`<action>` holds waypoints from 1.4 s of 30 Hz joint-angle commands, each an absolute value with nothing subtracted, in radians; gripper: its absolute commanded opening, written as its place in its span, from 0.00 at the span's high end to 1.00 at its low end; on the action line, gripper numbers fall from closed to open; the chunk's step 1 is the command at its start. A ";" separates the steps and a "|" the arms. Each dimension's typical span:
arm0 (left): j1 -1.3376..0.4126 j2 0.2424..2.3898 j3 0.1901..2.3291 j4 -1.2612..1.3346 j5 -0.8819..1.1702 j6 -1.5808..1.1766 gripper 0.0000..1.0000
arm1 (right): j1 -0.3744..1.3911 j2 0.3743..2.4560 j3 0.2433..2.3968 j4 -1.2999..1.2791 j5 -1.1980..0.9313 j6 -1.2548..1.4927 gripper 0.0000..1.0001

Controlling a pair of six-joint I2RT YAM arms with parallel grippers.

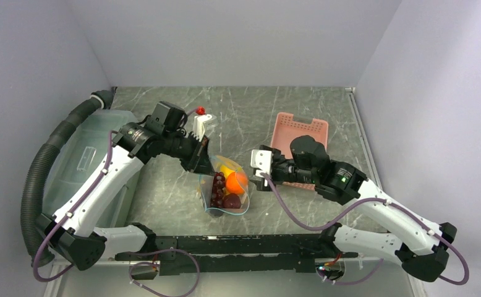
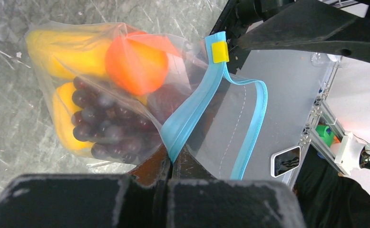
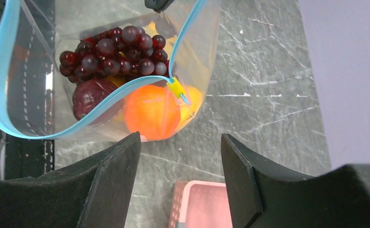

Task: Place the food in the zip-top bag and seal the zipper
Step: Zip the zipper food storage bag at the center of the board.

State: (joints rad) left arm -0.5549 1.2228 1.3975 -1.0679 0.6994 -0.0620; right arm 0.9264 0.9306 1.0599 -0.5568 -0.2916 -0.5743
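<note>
The clear zip-top bag [image 1: 225, 192] hangs over mid-table from my left gripper with its mouth open upward. Inside it I see the orange ball [image 1: 237, 182], the dark purple grape bunch [image 1: 217, 189], a dark red round piece [image 1: 231, 201] and yellow pieces [image 1: 227, 169]. My left gripper [image 2: 176, 159] is shut on the teal-blue zipper [image 2: 192, 111] at one end of the mouth. A yellow slider tab [image 2: 219, 51] sits on the strip. My right gripper [image 3: 180, 142] is open and empty, just right of the bag, near the orange ball [image 3: 152, 111]. The zipper [image 3: 2, 90] gapes in a wide loop.
The pink perforated basket [image 1: 300, 133] sits at the back right, partly under my right arm, and shows below the right jaws [image 3: 199, 204]. A large translucent lidded bin [image 1: 83, 164] and a black ribbed hose [image 1: 37, 179] fill the left side.
</note>
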 commanded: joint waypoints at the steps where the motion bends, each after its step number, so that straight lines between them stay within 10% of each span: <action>1: -0.566 1.203 1.442 -1.046 0.779 -0.022 1.00 | 0.933 0.951 1.106 -0.565 -0.324 -0.700 0.34; 22: -0.595 1.173 1.428 -1.042 0.805 -0.018 1.00 | 0.970 1.102 1.204 -0.595 -0.483 -0.795 0.42; 27: -0.601 1.177 1.425 -1.043 0.807 -0.017 1.00 | 0.980 1.123 1.217 -0.603 -0.476 -0.800 0.56; 34: -0.607 1.178 1.424 -1.043 0.803 -0.017 1.00 | 0.989 1.116 1.226 -0.618 -0.451 -0.806 1.00; 42: -0.608 1.174 1.390 -1.028 0.783 -0.029 0.92 | 0.991 1.031 1.228 -0.610 -0.442 -0.747 1.00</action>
